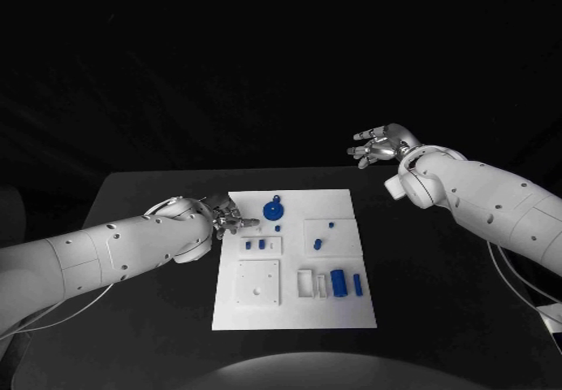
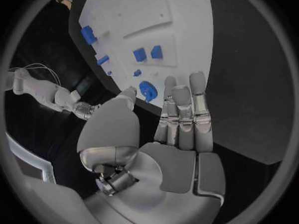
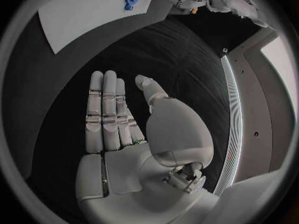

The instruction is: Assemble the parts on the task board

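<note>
A: Noting left hand (image 1: pixel 225 219) at the board (image 1: pixel 293 317) edge, fingers spread, empty, just beside the disc (image 1: pixel 272 213): likely lining up a grasp
B: Right hand (image 1: pixel 377 146) open, well clear

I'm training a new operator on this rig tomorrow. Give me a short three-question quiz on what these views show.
1. True or false: the left hand holds a blue part.
2. Which hand is off the white task board, raised past the black table's far edge? A) left B) right
3. Fill in: the round blue disc-shaped part lies on the board near the ___ hand.

Key: 1 false, its fingers are extended and empty. 2 B, the right hand. 3 left.
</note>
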### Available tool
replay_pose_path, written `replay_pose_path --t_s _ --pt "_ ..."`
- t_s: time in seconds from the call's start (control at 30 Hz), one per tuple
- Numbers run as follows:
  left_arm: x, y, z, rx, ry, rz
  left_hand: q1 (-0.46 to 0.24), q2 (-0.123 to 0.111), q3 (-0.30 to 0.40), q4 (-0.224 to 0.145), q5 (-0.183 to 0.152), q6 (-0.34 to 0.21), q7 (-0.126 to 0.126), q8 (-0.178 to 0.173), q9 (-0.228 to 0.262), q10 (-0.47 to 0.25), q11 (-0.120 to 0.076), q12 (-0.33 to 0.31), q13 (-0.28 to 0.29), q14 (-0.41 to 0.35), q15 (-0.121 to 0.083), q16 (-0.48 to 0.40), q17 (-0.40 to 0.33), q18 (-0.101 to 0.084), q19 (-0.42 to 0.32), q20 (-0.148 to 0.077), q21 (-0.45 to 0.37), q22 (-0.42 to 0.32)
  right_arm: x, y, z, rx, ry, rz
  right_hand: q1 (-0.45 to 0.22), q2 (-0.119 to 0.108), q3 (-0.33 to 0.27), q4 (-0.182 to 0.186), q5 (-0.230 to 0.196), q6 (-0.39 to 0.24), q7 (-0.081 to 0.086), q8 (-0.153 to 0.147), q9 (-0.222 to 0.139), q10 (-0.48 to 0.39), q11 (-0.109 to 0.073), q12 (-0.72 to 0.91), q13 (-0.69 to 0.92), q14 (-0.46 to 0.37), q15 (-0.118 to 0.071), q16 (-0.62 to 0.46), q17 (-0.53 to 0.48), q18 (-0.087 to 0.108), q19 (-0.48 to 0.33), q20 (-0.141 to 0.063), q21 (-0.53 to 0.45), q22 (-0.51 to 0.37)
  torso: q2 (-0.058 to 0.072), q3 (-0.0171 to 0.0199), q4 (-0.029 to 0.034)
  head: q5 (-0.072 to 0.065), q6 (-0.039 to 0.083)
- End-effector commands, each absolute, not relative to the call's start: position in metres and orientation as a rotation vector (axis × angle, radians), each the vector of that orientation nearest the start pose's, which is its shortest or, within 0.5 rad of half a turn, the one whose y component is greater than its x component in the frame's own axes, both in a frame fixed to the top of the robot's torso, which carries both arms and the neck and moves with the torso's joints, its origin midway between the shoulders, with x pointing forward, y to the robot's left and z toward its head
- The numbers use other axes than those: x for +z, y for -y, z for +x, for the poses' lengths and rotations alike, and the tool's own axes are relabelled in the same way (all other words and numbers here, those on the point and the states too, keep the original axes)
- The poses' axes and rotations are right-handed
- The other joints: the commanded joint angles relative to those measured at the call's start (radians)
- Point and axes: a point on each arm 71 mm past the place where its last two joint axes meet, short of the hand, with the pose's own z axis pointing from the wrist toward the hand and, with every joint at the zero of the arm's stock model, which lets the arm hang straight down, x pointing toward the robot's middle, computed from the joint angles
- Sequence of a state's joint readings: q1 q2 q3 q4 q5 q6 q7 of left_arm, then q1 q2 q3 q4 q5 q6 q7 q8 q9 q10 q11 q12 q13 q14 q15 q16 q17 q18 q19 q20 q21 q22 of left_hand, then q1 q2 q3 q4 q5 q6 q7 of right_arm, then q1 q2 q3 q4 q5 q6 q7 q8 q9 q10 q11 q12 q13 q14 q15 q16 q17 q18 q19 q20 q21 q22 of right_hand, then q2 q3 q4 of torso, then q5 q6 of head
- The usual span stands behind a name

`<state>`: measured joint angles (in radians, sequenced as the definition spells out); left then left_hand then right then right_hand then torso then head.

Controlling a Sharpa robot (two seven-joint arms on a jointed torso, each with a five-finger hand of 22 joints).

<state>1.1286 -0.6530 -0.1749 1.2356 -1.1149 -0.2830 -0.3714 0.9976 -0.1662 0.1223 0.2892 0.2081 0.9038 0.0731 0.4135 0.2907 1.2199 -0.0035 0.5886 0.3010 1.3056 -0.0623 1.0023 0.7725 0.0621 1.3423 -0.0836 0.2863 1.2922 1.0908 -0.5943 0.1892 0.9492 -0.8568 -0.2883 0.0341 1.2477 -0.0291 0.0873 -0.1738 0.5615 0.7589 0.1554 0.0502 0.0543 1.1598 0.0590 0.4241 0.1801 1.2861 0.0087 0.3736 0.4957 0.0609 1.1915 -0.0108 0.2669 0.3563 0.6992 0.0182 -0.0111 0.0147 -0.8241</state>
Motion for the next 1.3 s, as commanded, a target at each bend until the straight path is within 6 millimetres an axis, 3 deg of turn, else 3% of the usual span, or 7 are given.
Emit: replay_pose_path --t_s 0.03,0.1,0.2,0.33,0.53,0.87,1.3 --pt "-0.291 -0.208 0.502 -0.490 -1.979 -0.368 0.077 0.052 -0.007 -0.055 0.010 0.002 0.002 0.009 -0.009 -0.002 0.005 -0.029 -0.026 -0.008 0.003 0.003 -0.004 0.008 0.009 0.000 -0.008 0.006 -0.216 0.264 0.577 0.805 -1.610 0.682 -0.007 0.000 0.000 0.001 0.006 -0.004 0.003 0.003 0.000 -0.008 0.000 0.002 -0.001 -0.006 0.000 -0.002 -0.001 -0.006 -0.006 -0.002 0.003 -0.001 0.000 0.0001 -0.0002 -0.001 0.002" --pt "-0.288 -0.207 0.503 -0.519 -1.962 -0.358 0.208 0.122 0.016 -0.179 0.103 0.007 0.000 0.012 -0.012 -0.004 0.004 -0.063 -0.059 -0.011 -0.001 0.002 -0.005 0.007 0.007 -0.001 -0.012 0.008 -0.217 0.264 0.577 0.805 -1.610 0.682 -0.007 0.000 0.000 0.001 0.006 -0.004 0.003 0.003 0.000 -0.008 0.000 0.002 -0.001 -0.006 0.000 -0.002 -0.001 -0.006 -0.006 -0.002 0.003 -0.001 0.000 -0.0001 -0.0002 -0.002 0.004" --pt "-0.283 -0.200 0.505 -0.595 -1.933 -0.315 0.306 0.166 0.030 -0.290 0.102 0.043 0.000 -0.020 -0.055 0.008 0.004 -0.137 -0.121 -0.020 0.001 -0.005 -0.010 0.007 -0.001 0.000 -0.020 0.012 -0.217 0.265 0.577 0.805 -1.610 0.682 -0.007 0.000 0.000 0.001 0.006 -0.004 0.003 0.003 0.000 -0.008 0.000 0.002 -0.001 -0.006 0.000 -0.002 -0.001 -0.006 -0.006 -0.002 0.003 -0.001 0.000 -0.0006 -0.0008 -0.003 0.009" --pt "-0.279 -0.188 0.505 -0.682 -1.908 -0.245 0.356 0.186 0.053 -0.377 0.068 0.131 0.000 -0.060 -0.089 0.021 0.011 -0.213 -0.174 -0.035 0.005 -0.037 -0.028 0.014 -0.017 0.005 -0.034 0.014 -0.217 0.265 0.577 0.804 -1.611 0.683 -0.007 0.000 0.000 0.001 0.006 -0.004 0.003 0.003 0.000 -0.008 0.000 0.002 -0.001 -0.006 0.000 -0.002 -0.001 -0.006 -0.006 -0.002 0.003 -0.001 0.001 -0.0014 -0.0005 -0.006 0.014" --pt "-0.274 -0.166 0.507 -0.750 -1.878 -0.075 0.406 0.187 0.057 -0.498 -0.025 0.240 0.015 -0.241 -0.135 0.057 0.011 -0.337 -0.234 -0.027 0.007 -0.036 -0.024 0.019 -0.024 0.005 -0.025 0.039 -0.217 0.265 0.577 0.806 -1.606 0.685 -0.004 0.001 0.003 -0.001 0.005 -0.001 0.003 0.003 0.000 -0.007 -0.001 0.002 -0.001 -0.006 -0.001 -0.002 -0.001 -0.005 -0.006 -0.002 0.004 -0.002 0.001 -0.0012 -0.0012 -0.004 0.022" --pt "-0.271 -0.138 0.513 -0.770 -1.843 0.140 0.337 0.165 -0.002 -0.522 -0.161 0.266 0.008 -0.350 -0.140 0.068 0.047 -0.529 -0.240 0.013 0.023 -0.041 -0.084 0.034 -0.031 0.021 0.012 0.031 -0.218 0.262 0.577 0.820 -1.603 0.686 -0.003 0.003 0.011 -0.008 0.003 0.011 0.004 0.004 0.001 -0.015 0.003 -0.008 -0.010 -0.015 0.004 -0.014 -0.012 -0.004 -0.016 0.002 -0.002 -0.007 0.002 -0.0017 -0.0017 -0.007 0.031" --pt "-0.281 -0.117 0.512 -0.703 -1.849 0.341 0.386 0.157 -0.061 -0.459 -0.136 0.176 0.020 -0.350 -0.199 -0.058 0.081 -0.530 -0.241 0.026 0.043 -0.075 -0.161 0.059 -0.008 0.046 -0.034 -0.013 -0.218 0.260 0.577 0.822 -1.605 0.687 -0.006 0.004 0.012 -0.009 0.003 0.013 0.003 0.004 0.001 -0.012 0.002 -0.008 -0.012 -0.013 0.003 -0.014 -0.014 -0.004 -0.013 0.002 -0.001 -0.008 0.002 -0.0009 -0.0019 -0.012 0.024"
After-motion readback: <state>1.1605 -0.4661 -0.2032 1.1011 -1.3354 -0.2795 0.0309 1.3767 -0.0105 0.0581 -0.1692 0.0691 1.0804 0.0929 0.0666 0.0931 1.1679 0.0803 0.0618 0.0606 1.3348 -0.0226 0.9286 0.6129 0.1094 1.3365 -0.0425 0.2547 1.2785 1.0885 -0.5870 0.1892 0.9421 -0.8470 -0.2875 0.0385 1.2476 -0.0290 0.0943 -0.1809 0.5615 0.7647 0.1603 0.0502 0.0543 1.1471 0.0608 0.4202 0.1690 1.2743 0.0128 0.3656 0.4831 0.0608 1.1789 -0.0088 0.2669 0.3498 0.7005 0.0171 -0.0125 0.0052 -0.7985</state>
